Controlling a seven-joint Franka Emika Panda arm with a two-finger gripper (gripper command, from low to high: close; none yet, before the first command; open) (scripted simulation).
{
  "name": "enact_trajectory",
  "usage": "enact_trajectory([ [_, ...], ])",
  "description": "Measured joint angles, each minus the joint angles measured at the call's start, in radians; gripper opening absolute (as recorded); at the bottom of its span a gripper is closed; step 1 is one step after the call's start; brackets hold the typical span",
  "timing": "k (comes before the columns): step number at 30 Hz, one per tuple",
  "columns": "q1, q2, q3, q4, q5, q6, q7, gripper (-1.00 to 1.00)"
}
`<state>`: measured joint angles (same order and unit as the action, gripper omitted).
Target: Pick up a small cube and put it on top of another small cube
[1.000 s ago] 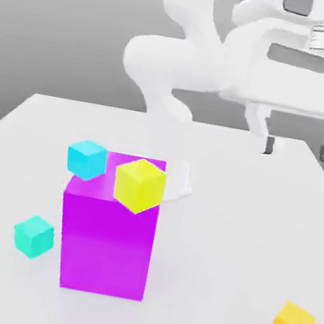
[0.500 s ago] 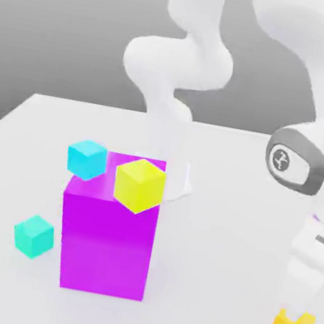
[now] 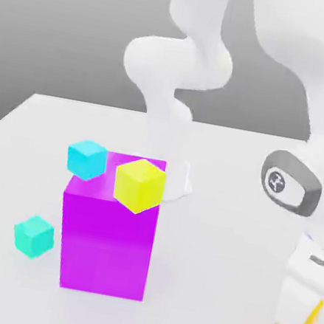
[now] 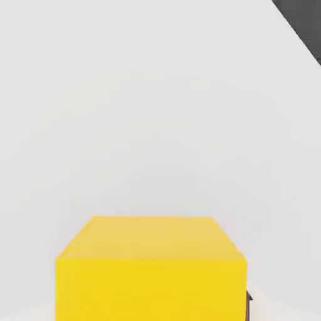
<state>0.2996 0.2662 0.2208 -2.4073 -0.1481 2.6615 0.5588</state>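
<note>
The white two-finger gripper (image 3: 296, 312) stood low around the small orange-yellow cube (image 3: 309, 323) on the white table (image 3: 204, 277), far toward the exterior view's right of the tall magenta block (image 3: 106, 238); whether it was clenched, I cannot tell. A yellow cube (image 3: 139, 184) and a cyan cube (image 3: 87, 158) sat at that block's top edges, and a teal cube (image 3: 33, 236) lay beside its base. Open tabletop separated block and gripper.

The white arm rises from its base at the far middle of the table (image 3: 30, 119), loops up, and comes down steeply on the exterior view's right. Its wrist joint, marked by a grey round cap, sits above the hand. The gripper (image 3: 297, 312) points straight down, low at the table surface, near the front right corner.
</note>
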Motion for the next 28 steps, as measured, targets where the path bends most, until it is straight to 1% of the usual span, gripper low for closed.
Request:
enact_trajectory([
  [4, -0.053, -0.147, -0.052, -0.020, 0.043, -0.123, 0.071, -1.00],
  [8, -0.158, -0.292, -0.089, -0.039, 0.073, -0.247, 0.157, -1.00],
  [20, -0.342, -0.726, -0.207, -0.097, 0.146, -0.618, 0.434, -1.00],
  [21, -0.356, -0.750, -0.214, -0.107, 0.150, -0.631, 0.452, -1.00],
  [22, -0.363, -0.754, -0.217, -0.125, 0.153, -0.616, 0.461, -1.00],
  [25, -0.373, -0.722, -0.216, -0.198, 0.157, -0.511, 0.467, -1.00],
  [26, -0.374, -0.713, -0.216, -0.214, 0.158, -0.487, 0.466, 1.00],
  [28, -0.374, -0.713, -0.216, -0.214, 0.158, -0.487, 0.466, 1.00],
])
